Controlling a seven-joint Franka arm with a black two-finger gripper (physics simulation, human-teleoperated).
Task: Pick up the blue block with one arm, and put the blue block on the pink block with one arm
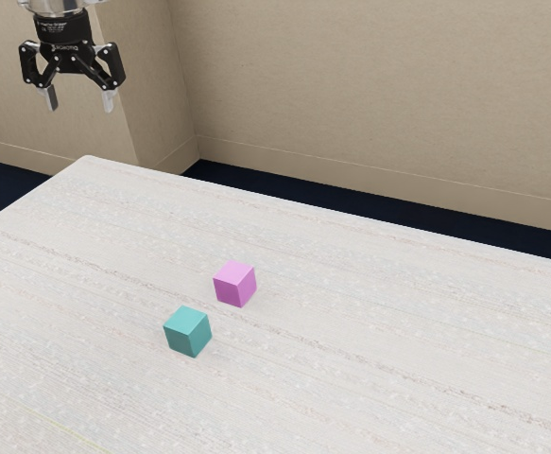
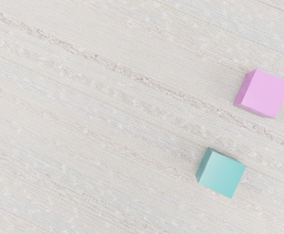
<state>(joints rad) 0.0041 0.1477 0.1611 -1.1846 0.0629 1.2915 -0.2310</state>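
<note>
Exterior view crops the arm (image 1: 58,11) above empty, parted jaws; blue block (image 1: 187,331) and pink block (image 1: 234,284) sit apart.

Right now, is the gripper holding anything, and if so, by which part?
Nothing is held. The gripper hangs open, high above the table. The blue block and pink block both sit on the table, apart.

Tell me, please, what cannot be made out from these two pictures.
1. The arm: above the gripper, nearly all of it is cut off by the exterior view's top edge.
2. The table: its near and right parts run past the exterior view's edges, so its extent is unknown.
3. The blue block and the pink block: their undersides and far faces are hidden by the blocks themselves, in both views.
</note>
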